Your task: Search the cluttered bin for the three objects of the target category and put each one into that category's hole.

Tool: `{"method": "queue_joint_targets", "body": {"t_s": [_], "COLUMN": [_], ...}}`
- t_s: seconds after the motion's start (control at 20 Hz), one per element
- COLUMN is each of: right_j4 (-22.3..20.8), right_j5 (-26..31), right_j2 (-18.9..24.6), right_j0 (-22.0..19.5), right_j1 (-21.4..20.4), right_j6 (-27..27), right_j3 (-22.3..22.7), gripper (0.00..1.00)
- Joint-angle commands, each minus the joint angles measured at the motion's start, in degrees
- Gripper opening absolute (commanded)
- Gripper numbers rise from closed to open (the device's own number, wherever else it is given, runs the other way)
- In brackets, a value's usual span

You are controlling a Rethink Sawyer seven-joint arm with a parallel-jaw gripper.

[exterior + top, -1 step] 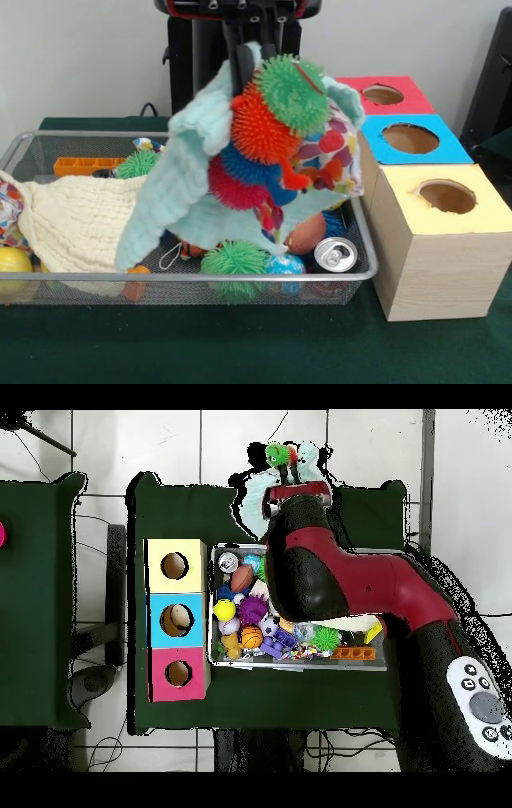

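Up high over the wire bin [32, 152], the gripper [244, 60] has its fingers clamped on a pale green cloth [172, 188], spiky caterpillar toy [268, 120] tangled in it, left of 3 holed boxes [436, 240].

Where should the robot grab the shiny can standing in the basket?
Probably across its round sides, coming straight down from above. The silver can stands upright in the wire basket's front corner nearest the boxes, top facing up. The basket wall blocks a sideways reach, and the football-shaped toy crowds it behind.
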Motion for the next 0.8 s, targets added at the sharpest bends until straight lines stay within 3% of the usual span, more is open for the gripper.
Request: {"method": "queue_joint_targets", "body": {"t_s": [0.05,0.6,0.8], "right_j4": [-2.59,-1.62,2.22], "right_j5": [1.71,2.51,10.33], "right_j2": [3.39,0.93,-2.67], "right_j0": [0.42,2.31,4.45], "right_j1": [-0.81,-2.24,-0.99], "right_j6": [5.65,6.64,6.99], "right_j3": [4.79,5.28,4.19], "gripper": [0.0,0.0,0.0]}}
